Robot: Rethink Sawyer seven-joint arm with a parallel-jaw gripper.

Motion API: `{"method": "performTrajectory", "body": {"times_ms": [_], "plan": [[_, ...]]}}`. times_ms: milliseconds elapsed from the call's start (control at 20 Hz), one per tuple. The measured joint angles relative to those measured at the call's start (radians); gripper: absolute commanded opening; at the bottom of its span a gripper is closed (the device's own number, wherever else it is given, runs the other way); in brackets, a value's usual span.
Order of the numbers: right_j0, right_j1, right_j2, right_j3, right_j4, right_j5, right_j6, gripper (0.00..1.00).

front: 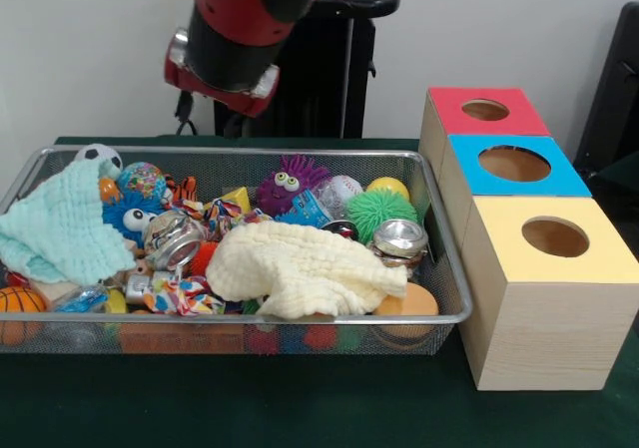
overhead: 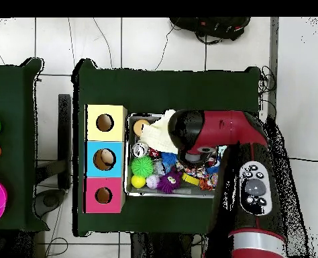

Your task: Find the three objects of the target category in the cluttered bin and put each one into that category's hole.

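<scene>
Above the wire bin (front: 439, 230), over its back half, the red and black arm (front: 245, 29) is hanging high, and its gripper is wide open and apparently holding nothing. By my reading the search step is only starting: nothing is showing at any of the three holes. The pictures are not saying which category is the target, so the wanted things are presumably lying somewhere in the bin's clutter, perhaps under the cream cloth (front: 300, 266) at the bin's front or the pale green cloth (front: 60, 230) at its end away from the boxes. The next move is probably calling for lifting a cloth aside or picking from exposed pieces such as the green spiky ball (front: 381, 211) or the purple toy (front: 285, 184). The red box (front: 454, 114), blue box (front: 469, 169) and yellow box (front: 589, 253) are standing just beside the bin, leaving little room at that rim; the space above them is standing open.
</scene>
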Motion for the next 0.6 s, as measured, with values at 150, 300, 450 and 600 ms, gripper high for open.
{"method": "performTrajectory", "body": {"times_ms": [150,300,450,600], "plan": [[-0.029,-0.006,-0.001,0.000,0.010,0.000,0.000,1.00],[-0.064,0.003,-0.001,-0.001,0.025,-0.004,0.000,1.00],[-0.101,0.031,0.000,-0.001,0.041,-0.036,0.000,1.00],[-0.133,0.073,0.000,-0.001,0.051,-0.113,0.000,1.00]]}}
